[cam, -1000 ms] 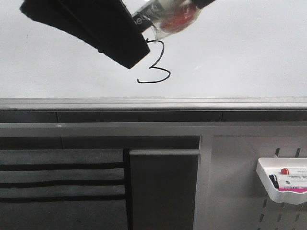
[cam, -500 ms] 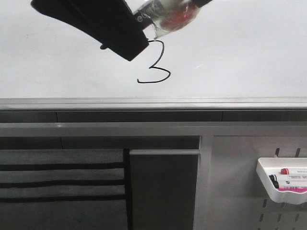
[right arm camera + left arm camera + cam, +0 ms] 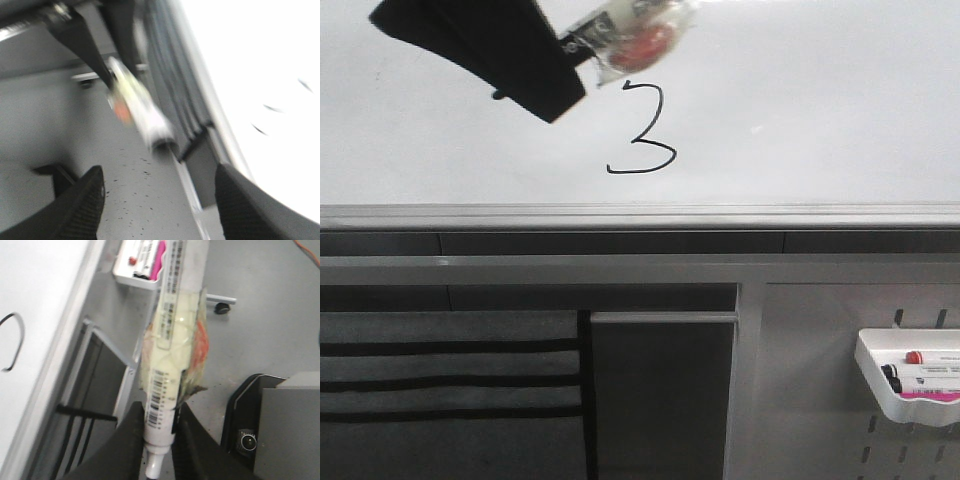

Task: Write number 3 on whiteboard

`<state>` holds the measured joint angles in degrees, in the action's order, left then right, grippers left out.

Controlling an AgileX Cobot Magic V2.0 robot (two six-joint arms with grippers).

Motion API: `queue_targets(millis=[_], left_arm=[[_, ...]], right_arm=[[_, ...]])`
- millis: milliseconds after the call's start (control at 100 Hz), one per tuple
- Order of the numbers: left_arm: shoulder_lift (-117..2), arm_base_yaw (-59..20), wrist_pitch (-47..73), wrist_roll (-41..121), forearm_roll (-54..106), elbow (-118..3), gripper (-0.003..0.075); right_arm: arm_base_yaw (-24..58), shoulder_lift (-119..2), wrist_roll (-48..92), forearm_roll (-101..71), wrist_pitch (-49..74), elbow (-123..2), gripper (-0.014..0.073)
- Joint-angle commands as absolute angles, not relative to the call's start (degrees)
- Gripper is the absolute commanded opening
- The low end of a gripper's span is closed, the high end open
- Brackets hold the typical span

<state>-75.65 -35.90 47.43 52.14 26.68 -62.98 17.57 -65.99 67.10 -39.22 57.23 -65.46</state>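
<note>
Black left hand [image 3: 582, 62] edge-cropped; number 3 [image 3: 642, 129] fully visible.

You had the number 3 [image 3: 642, 130] on the whiteboard [image 3: 820, 110], just above its edge rail [image 3: 640, 214]. The left gripper [image 3: 159, 437] sat up and left of the digit, holding a marker [image 3: 620, 38], its tip apparently clear of the board. A tray [image 3: 905, 385] hung below, far right.

I see a thin black number 3 [image 3: 641, 130] on the glossy white whiteboard [image 3: 820, 110], a white marker [image 3: 167, 340] with black barcode print under yellowish tape with a red patch, and a white tray [image 3: 910, 395] with a pink strip.
</note>
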Motion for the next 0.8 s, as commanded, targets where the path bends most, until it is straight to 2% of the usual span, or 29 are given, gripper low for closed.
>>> queue_targets(millis=[0,180,420,790], left_arm=[[-72.8,-32.3,41.6,47.3,25.9,-63.5,0.0039],[-71.5,-22.7,25.2,39.3,26.2,-56.8,0.0039],[-73.6,-16.7,0.0,33.0,33.0,-47.4,0.0039],[-80.3,-16.7,-2.4,33.0,33.5,-46.8,0.0039]], right_arm=[[12.2,-61.5,59.1,-38.1,54.9,-66.7,0.0427],[4.2,-57.1,57.5,-38.0,56.1,-64.1,0.0427],[3.6,-56.3,57.5,-38.0,54.0,-60.2,0.0427],[3.6,-56.4,57.5,-38.0,52.9,-59.1,0.0427]])
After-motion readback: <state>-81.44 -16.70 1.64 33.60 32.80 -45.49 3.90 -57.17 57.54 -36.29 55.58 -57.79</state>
